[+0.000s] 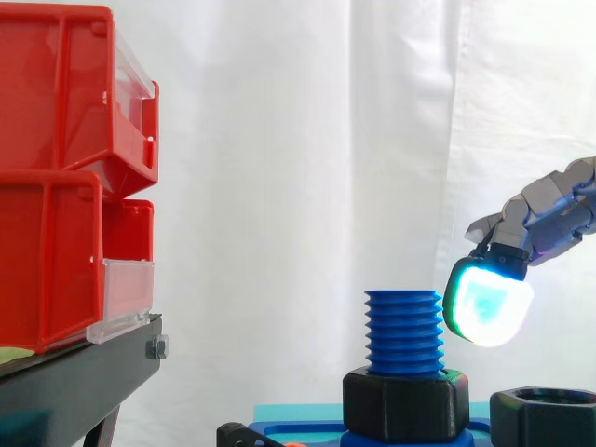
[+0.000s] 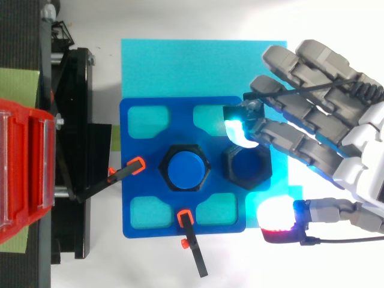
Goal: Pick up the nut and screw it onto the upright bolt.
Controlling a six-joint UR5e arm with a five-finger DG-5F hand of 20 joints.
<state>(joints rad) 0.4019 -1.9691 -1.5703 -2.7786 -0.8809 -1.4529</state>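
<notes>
At 3 o'clock from upright blue threaded bolt (image 2: 185,168), black hexagonal nut (image 2: 247,169) rests on blue plate (image 2: 135,180). My hand (image 2: 312,150) hovers released; nut lies at its 9 o'clock.

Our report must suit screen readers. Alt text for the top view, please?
The robot's hand, fingers open, hovers over a loose black nut on a blue plate. Beside it stands the upright blue bolt, a second black nut around its base.
</notes>
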